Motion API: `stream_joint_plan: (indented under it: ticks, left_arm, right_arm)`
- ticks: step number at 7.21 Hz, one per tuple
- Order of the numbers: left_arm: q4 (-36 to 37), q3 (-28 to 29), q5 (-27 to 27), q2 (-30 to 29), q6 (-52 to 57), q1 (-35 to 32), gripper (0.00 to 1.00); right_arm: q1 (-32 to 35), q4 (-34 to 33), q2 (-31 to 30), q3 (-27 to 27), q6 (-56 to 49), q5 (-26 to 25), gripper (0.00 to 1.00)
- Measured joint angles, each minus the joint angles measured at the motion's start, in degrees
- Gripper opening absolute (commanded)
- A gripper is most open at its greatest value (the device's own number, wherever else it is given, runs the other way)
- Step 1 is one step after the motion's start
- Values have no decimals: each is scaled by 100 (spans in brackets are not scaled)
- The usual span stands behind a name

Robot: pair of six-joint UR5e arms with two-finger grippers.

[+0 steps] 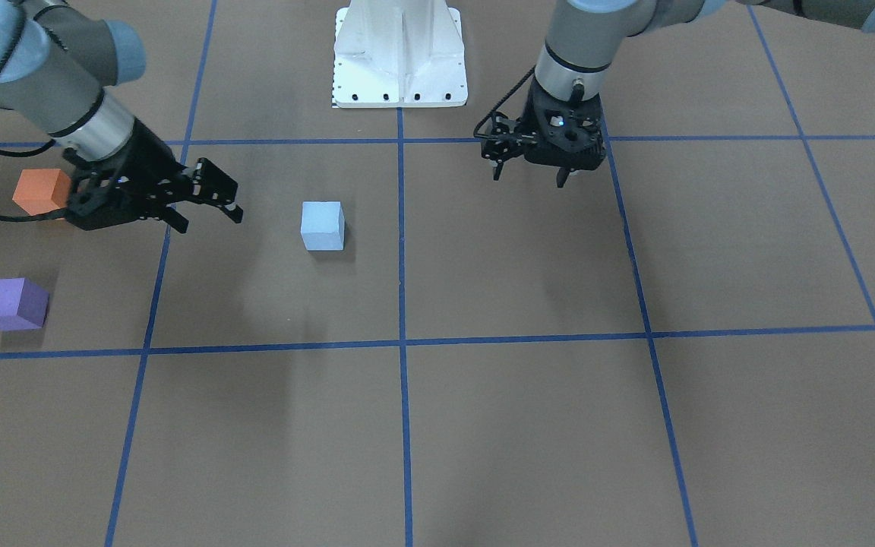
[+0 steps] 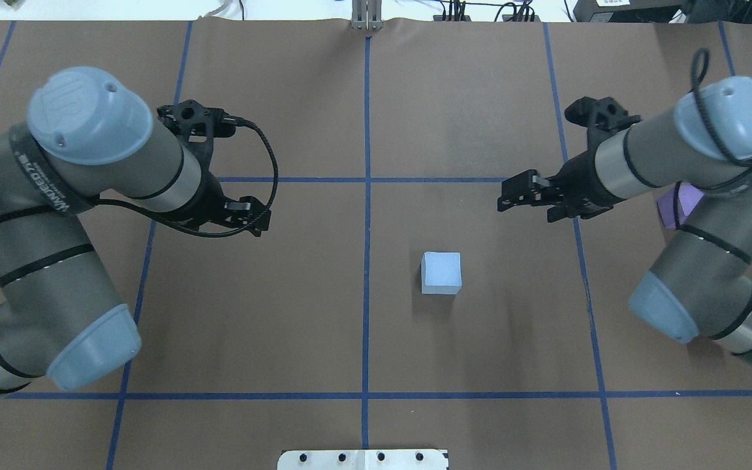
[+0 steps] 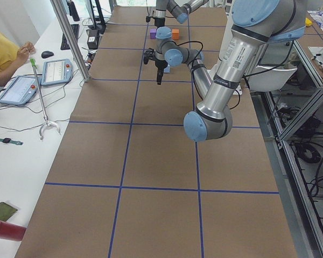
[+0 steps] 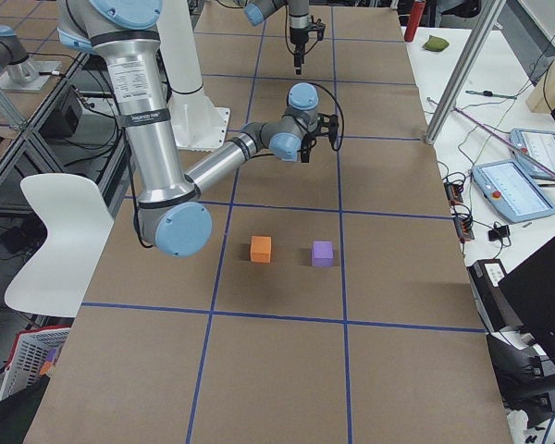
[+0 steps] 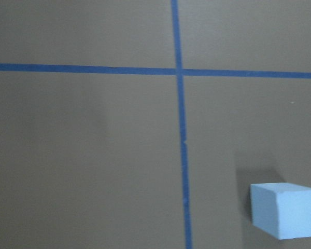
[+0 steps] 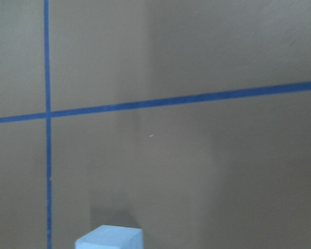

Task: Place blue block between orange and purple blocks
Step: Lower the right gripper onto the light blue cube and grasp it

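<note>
A light blue block (image 1: 323, 226) sits alone on the brown table near the middle; it also shows in the overhead view (image 2: 441, 273), the left wrist view (image 5: 285, 210) and the right wrist view (image 6: 110, 237). The orange block (image 1: 41, 191) and the purple block (image 1: 11, 304) stand apart on the robot's right side, with a bare gap between them (image 4: 261, 248) (image 4: 323, 253). My right gripper (image 1: 210, 220) is open and empty, hovering between the orange block and the blue block. My left gripper (image 1: 528, 180) is open and empty, above the table on the other side of the blue block.
The robot's white base (image 1: 399, 57) stands at the table's edge. Blue tape lines (image 1: 401, 342) divide the brown table into squares. In the overhead view the right arm (image 2: 689, 156) hides the orange block and part of the purple block (image 2: 676, 205).
</note>
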Motion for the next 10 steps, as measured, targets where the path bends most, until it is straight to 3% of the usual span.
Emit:
stream_joint_plan:
  ticks: [2, 4, 10]
  left_arm:
    - [-27, -29, -462, 608, 859, -641, 100]
    - [-39, 16, -586, 769, 1076, -800, 100]
    - [-114, 139, -600, 771, 1056, -781, 100]
  right_arm:
    - [-894, -1332, 856, -21, 145, -965, 97]
    - [-1313, -1947, 1187, -120, 207, -1418, 96]
    - [-1401, -2086, 1271, -633, -390, -1528, 93]
